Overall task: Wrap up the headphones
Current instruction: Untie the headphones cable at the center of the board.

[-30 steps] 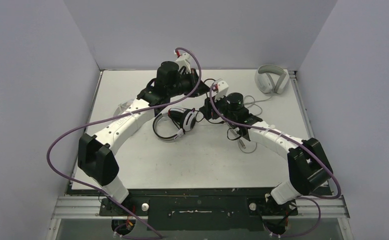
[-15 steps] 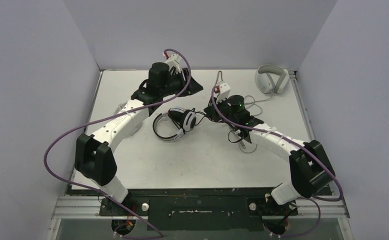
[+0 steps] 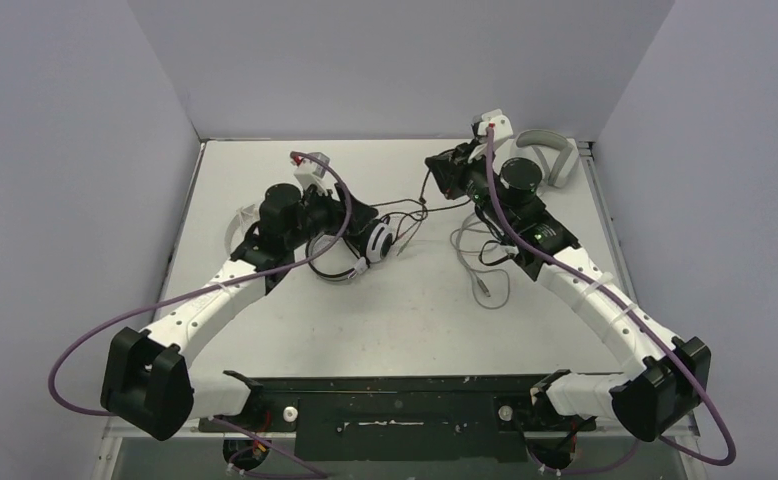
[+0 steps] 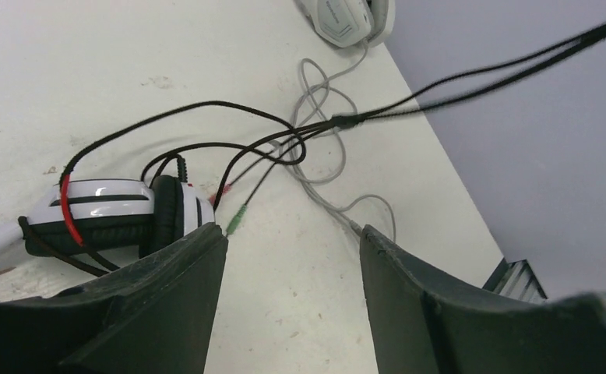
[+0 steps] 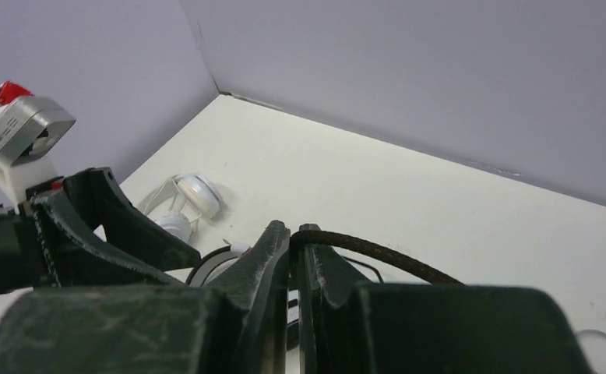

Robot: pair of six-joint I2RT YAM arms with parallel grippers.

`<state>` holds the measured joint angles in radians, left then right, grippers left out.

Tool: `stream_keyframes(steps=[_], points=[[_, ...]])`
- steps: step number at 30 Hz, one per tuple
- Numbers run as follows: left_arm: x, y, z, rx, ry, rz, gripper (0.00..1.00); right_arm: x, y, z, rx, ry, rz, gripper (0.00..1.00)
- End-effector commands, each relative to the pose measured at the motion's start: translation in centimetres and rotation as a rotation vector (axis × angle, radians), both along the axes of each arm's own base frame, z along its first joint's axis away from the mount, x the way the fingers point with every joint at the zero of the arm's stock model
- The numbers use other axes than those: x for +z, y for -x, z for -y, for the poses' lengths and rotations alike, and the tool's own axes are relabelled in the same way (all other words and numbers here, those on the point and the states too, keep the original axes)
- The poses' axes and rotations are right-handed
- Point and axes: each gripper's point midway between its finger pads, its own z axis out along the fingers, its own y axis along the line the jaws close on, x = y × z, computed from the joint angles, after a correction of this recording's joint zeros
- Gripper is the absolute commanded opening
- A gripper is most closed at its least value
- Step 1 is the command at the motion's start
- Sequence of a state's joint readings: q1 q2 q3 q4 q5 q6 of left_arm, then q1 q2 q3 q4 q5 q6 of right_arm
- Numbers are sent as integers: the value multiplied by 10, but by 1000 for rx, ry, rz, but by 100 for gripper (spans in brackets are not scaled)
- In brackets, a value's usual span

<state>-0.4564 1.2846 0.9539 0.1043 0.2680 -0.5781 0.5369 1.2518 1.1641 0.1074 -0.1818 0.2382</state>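
Handing over: left gripper [image 4: 292,240] is letting go of the black cable [image 4: 339,121], fingers now standing apart, and is dropping back from upper centre to hover just beside the black-and-white headset [image 3: 375,240] at mid-frame. Right gripper [image 5: 294,230] is clenching that cable and hauling it toward the upper right, so it is running taut. Slack is coming out; winding likely follows. Small white pair [image 5: 195,193] is lying at far left, untouched

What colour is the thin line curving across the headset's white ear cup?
Red. The line on the ear cup shows best in the left wrist view.
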Motion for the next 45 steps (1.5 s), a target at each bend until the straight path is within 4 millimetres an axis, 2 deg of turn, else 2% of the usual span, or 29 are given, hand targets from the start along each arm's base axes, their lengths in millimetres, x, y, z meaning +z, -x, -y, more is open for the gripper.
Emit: stream_keyframes(steps=[1, 6, 12, 16, 18, 25, 30, 34, 37, 39, 42, 43, 45], points=[[22, 1, 7, -45, -15, 269, 60, -2, -11, 13, -53, -13, -56, 0], [13, 1, 17, -78, -105, 356, 60, 4, -8, 10, -21, -35, -70, 0], [15, 13, 61, -204, -190, 516, 65, 35, 5, 5, 38, -96, -39, 0], [10, 14, 93, -281, -213, 572, 72, 53, 14, 8, 59, -134, -28, 0], [10, 14, 108, -310, -201, 591, 79, 66, 21, 12, 73, -169, -16, 0], [14, 9, 148, -343, -105, 617, 79, 107, 44, 28, 91, -262, 35, 0], [1, 8, 164, -393, -79, 597, 71, 127, 62, 42, 94, -324, 80, 0], [-8, 6, 172, -412, -65, 571, 45, 129, 66, 43, 97, -336, 85, 0], [-3, -1, 168, -353, -44, 575, 37, 125, 65, 43, 99, -336, 74, 0], [4, -10, 165, -302, -32, 579, 38, 119, 65, 42, 103, -343, 60, 0], [13, -15, 171, -303, -31, 595, 51, 113, 64, 38, 120, -357, 41, 0], [15, -16, 172, -306, -32, 600, 52, 113, 64, 38, 125, -360, 39, 0], [16, -17, 174, -309, -34, 604, 42, 111, 65, 37, 128, -364, 33, 0]])
